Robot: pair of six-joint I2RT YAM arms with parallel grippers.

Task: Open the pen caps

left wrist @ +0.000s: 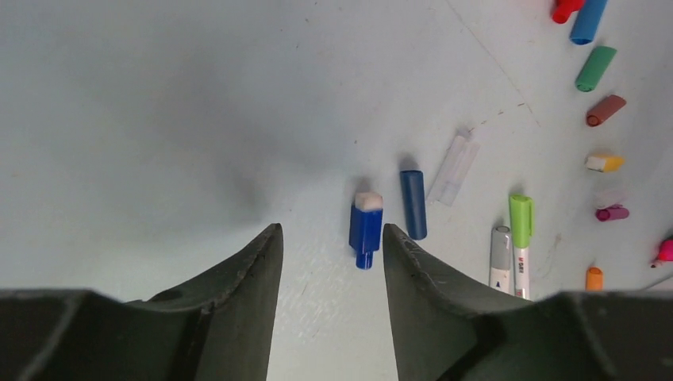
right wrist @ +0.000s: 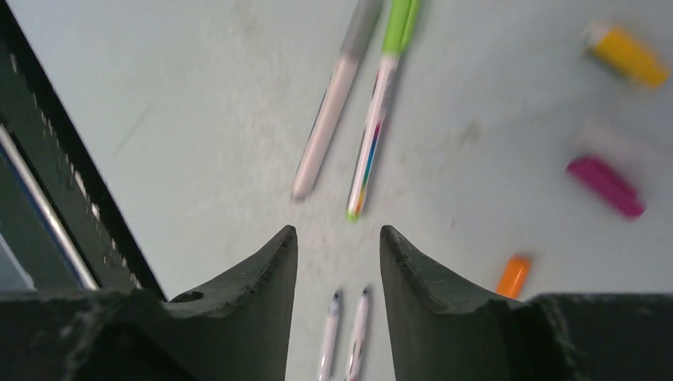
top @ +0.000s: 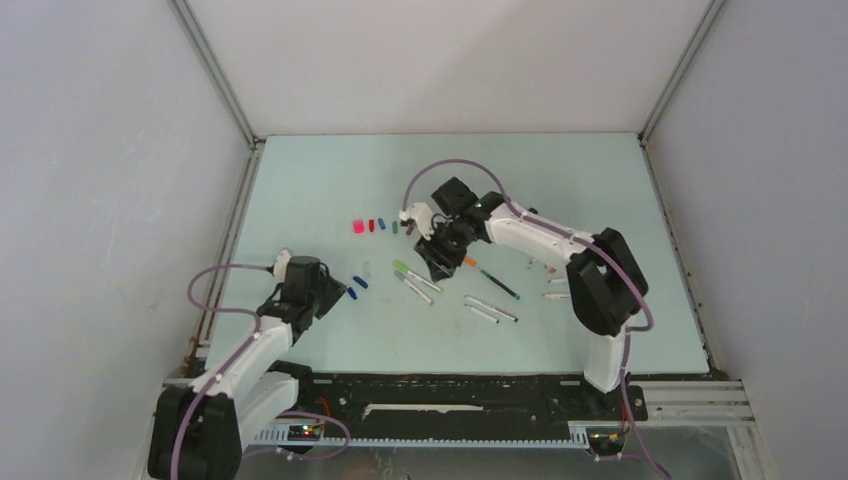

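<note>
My left gripper [left wrist: 332, 232] is open and empty, low over the table at the left [top: 332, 291]. Just beyond its fingertips lie a short blue piece with a white end [left wrist: 365, 226] and a blue cap [left wrist: 413, 204]. My right gripper [right wrist: 338, 232] is open and empty, above the middle of the table [top: 438, 258]. A green-capped pen [right wrist: 379, 111] and a grey-capped pen [right wrist: 332, 119] lie ahead of it, and two uncapped white pens [right wrist: 343, 333] show between its fingers. Loose caps lie in a row [top: 380, 225]: pink, red, blue, green, brown.
A clear cap [left wrist: 452, 168], a magenta cap [right wrist: 607, 186] and a yellow cap [right wrist: 627, 57] lie loose. More pens lie near the right arm [top: 553, 282]. A pen with an orange end [top: 490, 277] lies mid-table. Walls enclose the table.
</note>
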